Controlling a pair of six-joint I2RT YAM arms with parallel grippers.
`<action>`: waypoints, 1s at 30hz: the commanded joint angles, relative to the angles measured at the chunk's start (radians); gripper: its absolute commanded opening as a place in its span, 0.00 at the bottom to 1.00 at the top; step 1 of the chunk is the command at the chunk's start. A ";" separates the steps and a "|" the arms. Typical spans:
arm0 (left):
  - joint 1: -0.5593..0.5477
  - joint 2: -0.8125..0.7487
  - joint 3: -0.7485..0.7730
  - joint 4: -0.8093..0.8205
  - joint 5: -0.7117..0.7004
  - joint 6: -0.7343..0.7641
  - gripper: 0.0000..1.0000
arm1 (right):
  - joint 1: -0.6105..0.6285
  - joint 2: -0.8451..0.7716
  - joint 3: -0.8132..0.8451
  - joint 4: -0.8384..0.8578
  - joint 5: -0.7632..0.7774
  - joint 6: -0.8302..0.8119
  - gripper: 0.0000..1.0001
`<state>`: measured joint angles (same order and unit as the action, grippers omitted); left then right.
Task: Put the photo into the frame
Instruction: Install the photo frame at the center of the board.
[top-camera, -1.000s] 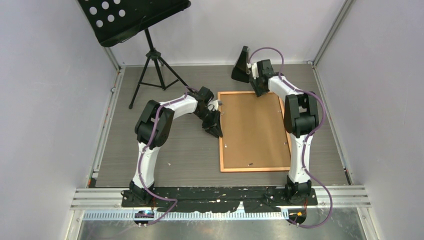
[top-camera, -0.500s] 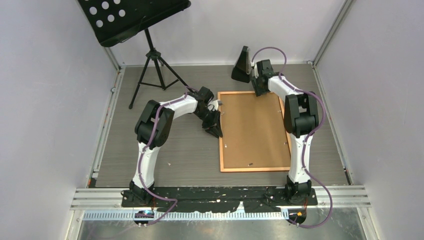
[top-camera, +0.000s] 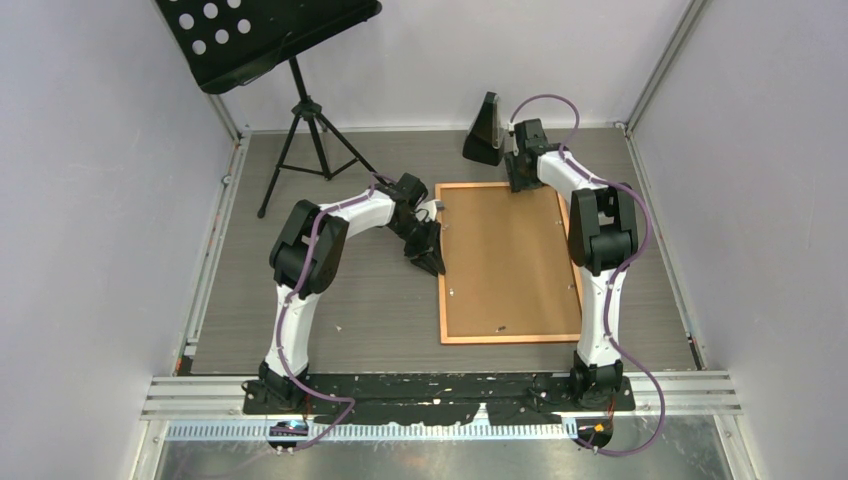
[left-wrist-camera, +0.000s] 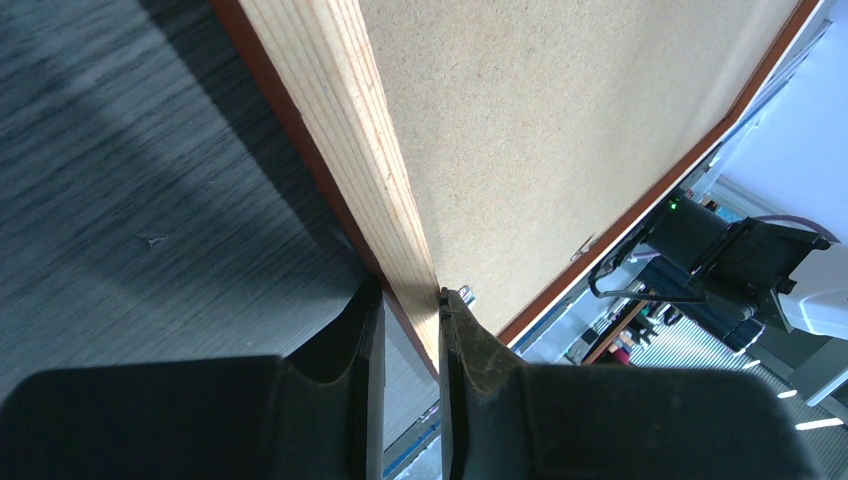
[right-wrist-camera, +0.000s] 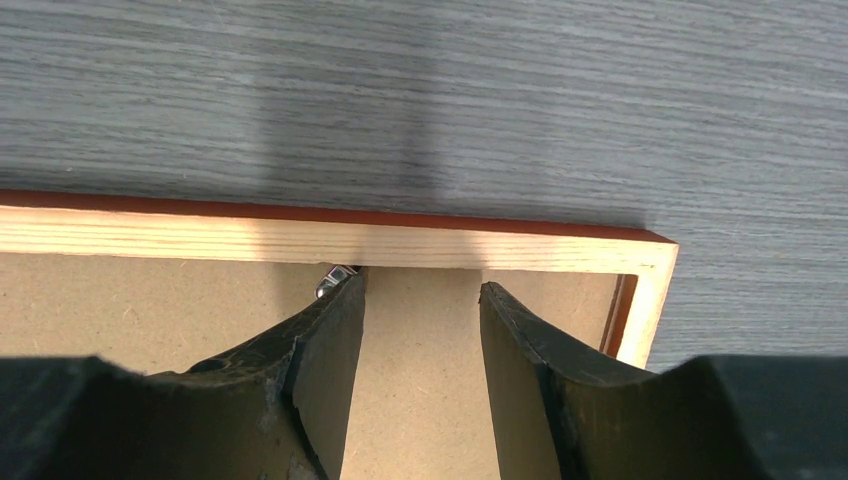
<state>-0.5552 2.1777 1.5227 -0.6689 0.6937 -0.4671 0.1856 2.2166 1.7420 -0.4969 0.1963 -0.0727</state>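
Note:
The frame (top-camera: 510, 339) lies back side up on the grey table, with a brown backing board (top-camera: 510, 260) filling it. The photo is hidden. My left gripper (top-camera: 433, 262) is shut on the frame's left rail; in the left wrist view the pale wood rail (left-wrist-camera: 340, 110) runs between the fingers of that gripper (left-wrist-camera: 408, 295). My right gripper (top-camera: 520, 182) stands open over the backing board (right-wrist-camera: 420, 400) just inside the far rail (right-wrist-camera: 300, 240). Nothing is between its jaws (right-wrist-camera: 420, 285). Its left fingertip is next to a small metal clip (right-wrist-camera: 333, 278).
A black music stand (top-camera: 270, 40) on a tripod (top-camera: 310, 130) stands at the back left. A black wedge-shaped object (top-camera: 485, 130) sits at the back, just beyond the frame's far edge. Walls close in on three sides.
The right wrist has shifted very slightly along the frame's far edge. The left arm and the frame have not moved.

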 joint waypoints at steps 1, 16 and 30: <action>-0.021 0.043 -0.004 -0.017 -0.023 0.047 0.00 | -0.001 -0.061 0.008 -0.053 -0.051 0.064 0.54; -0.021 0.044 0.001 -0.020 -0.020 0.047 0.00 | -0.025 -0.034 0.038 -0.070 -0.029 0.062 0.54; -0.001 0.042 0.023 -0.024 -0.002 0.055 0.00 | -0.053 -0.413 -0.388 0.055 -0.341 -0.104 0.54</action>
<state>-0.5541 2.1845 1.5360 -0.6846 0.6964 -0.4633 0.1215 1.9385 1.4246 -0.4953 -0.0372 -0.0959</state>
